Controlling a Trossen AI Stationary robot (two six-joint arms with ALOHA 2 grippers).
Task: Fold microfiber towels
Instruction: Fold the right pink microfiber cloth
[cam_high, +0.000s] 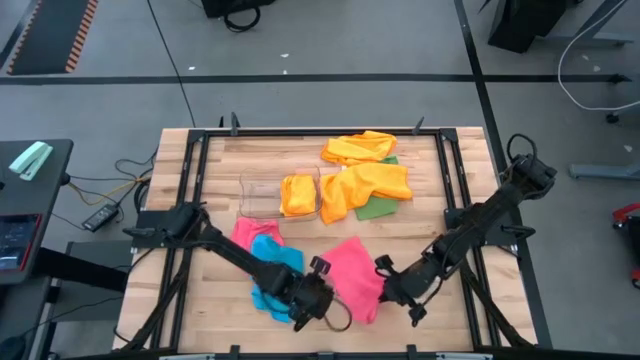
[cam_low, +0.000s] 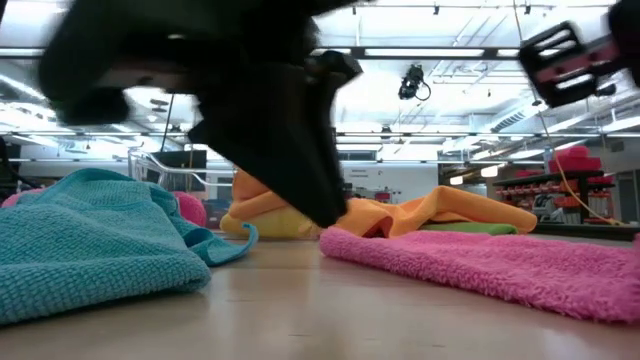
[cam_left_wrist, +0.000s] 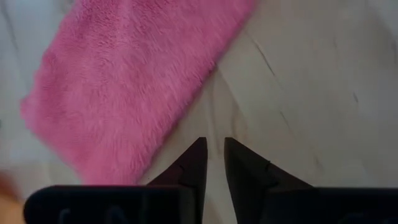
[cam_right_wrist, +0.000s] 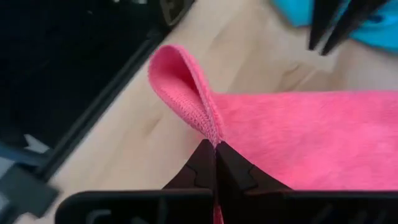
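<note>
Tabletop: right gripper (cam_right_wrist: 215, 148) pinching pink towel (cam_right_wrist: 311, 137)

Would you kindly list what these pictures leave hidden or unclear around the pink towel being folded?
- Low view: the left gripper is a blurred dark mass covering part of the orange towel.
- High view: the green towel lies mostly under the orange towel.
- Right wrist view: the pinched towel edge disappears between the right gripper's fingers.
- Left wrist view: the towel runs off the picture's top edge.
</note>
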